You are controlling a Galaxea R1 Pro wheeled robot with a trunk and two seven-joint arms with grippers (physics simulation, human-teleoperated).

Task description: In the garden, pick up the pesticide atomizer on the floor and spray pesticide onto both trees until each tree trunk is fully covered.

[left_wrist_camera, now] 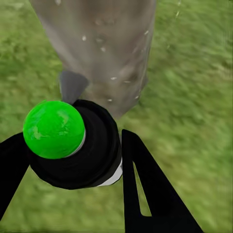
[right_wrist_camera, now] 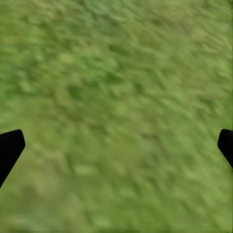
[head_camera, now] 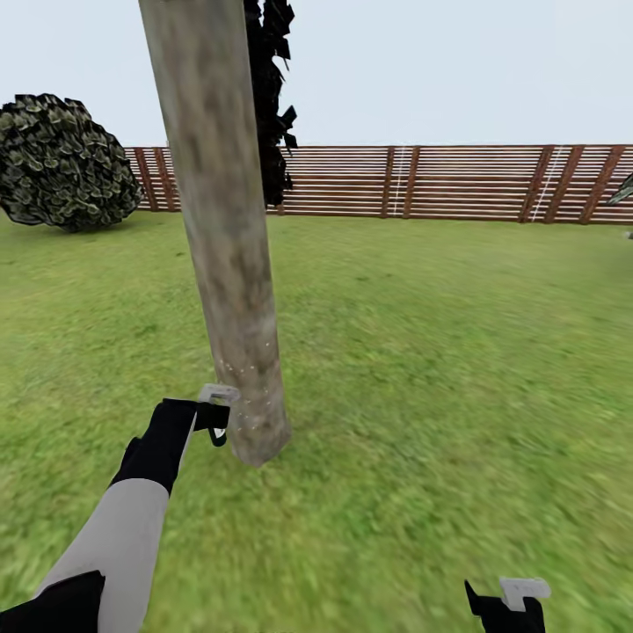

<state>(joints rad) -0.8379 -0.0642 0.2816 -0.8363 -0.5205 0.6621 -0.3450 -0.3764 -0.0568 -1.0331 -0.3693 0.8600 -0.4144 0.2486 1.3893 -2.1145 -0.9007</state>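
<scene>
- my left gripper clamps the pesticide atomizer, its green-topped nozzle aimed at the tree trunk just beside it, bark flecked with white droplets.
- my right gripper hangs wide over grass.

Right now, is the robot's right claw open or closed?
Open. The right gripper's two black fingertips sit far apart at the picture's edges, with just grass between them.
</scene>
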